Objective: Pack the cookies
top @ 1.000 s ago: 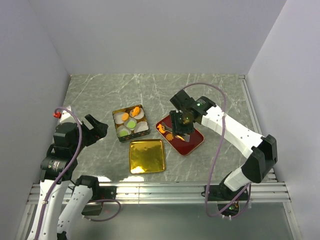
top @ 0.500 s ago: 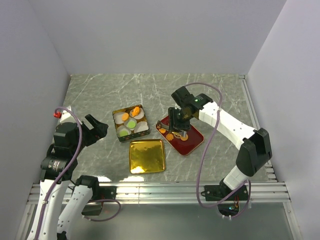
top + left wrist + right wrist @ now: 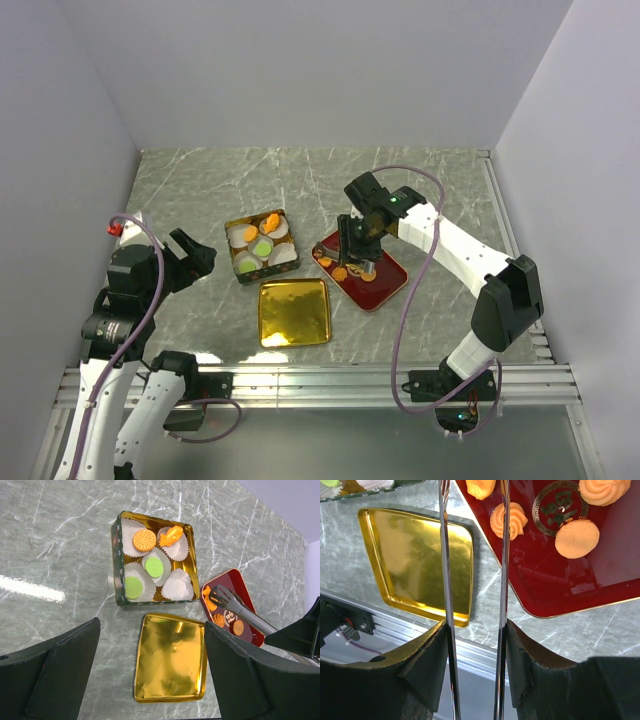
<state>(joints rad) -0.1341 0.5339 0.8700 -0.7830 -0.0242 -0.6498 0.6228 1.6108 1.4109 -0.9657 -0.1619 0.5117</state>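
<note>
A gold tin holds white paper cups with a round orange cookie, an irregular orange cookie and two green cookies. A red tray carries several orange cookies. My right gripper is part open around metal tongs, and in its wrist view both tong arms run between the fingers. The tong tips hover over the tray's left end, holding nothing. My left gripper is open and empty, left of the tin.
The tin's gold lid lies upside down in front of the tin, next to the red tray. Grey walls close in the left, back and right. A metal rail runs along the near edge.
Over the first half second the right arm shifted its wrist slightly back and left over the red tray, then held still. The left arm has not moved.
</note>
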